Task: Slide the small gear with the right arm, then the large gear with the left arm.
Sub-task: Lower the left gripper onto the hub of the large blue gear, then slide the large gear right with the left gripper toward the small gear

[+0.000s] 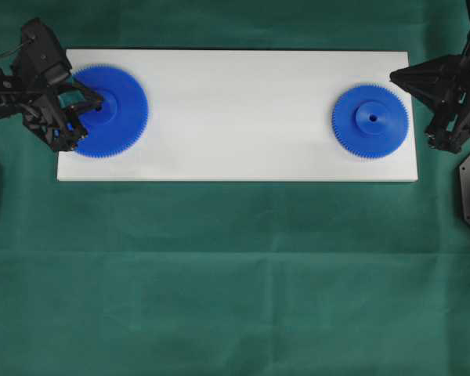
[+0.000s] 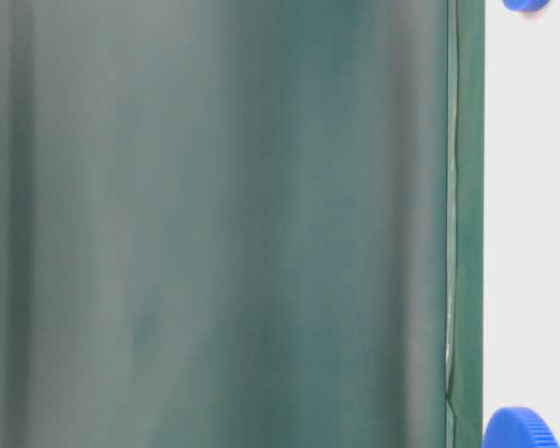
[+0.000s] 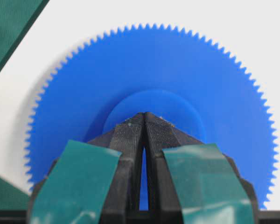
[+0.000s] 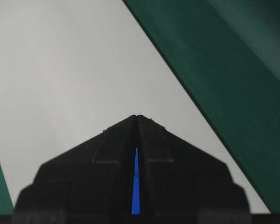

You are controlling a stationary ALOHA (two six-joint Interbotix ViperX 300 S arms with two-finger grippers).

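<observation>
Sat near the left end of the white board (image 1: 235, 149): large gear (image 1: 113, 111), left gripper (image 1: 96, 100) pinched together on its hub; small gear (image 1: 370, 121) near the right edge; right gripper (image 1: 393, 75) pinched together beside it; wide bare board between.

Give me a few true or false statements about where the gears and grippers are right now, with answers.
1. Both gears lie on the white board. True.
2. The large gear sits at the board's right end. False: it is at the left end; the small gear is at the right.
3. The left gripper is shut, tips over the large gear's hub. True.
4. The gears touch. False: bare board separates them.
5. The right gripper is wide open. False: it is shut.
</observation>
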